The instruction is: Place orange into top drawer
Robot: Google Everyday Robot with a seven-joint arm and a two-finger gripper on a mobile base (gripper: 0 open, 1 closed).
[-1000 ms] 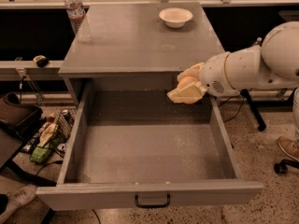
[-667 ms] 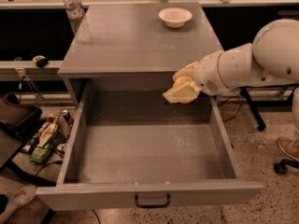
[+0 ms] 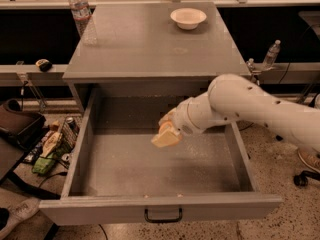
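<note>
The top drawer (image 3: 125,171) is pulled wide open below the grey cabinet top, with its speckled grey floor bare and a small black handle (image 3: 163,215) on the front panel. My gripper (image 3: 166,132), cream-coloured at the end of the white arm (image 3: 250,104), reaches in from the right and hangs inside the drawer, a little above the middle of its floor. The orange is held in the gripper.
A white bowl (image 3: 188,18) and a clear water bottle (image 3: 80,9) stand on the cabinet top (image 3: 145,49). A second bottle (image 3: 270,54) stands behind at the right. A bag (image 3: 17,124) and clutter (image 3: 50,146) lie on the floor at the left.
My arm has swung left and down, bringing the gripper from the drawer's back right edge to above the middle of the drawer floor.
</note>
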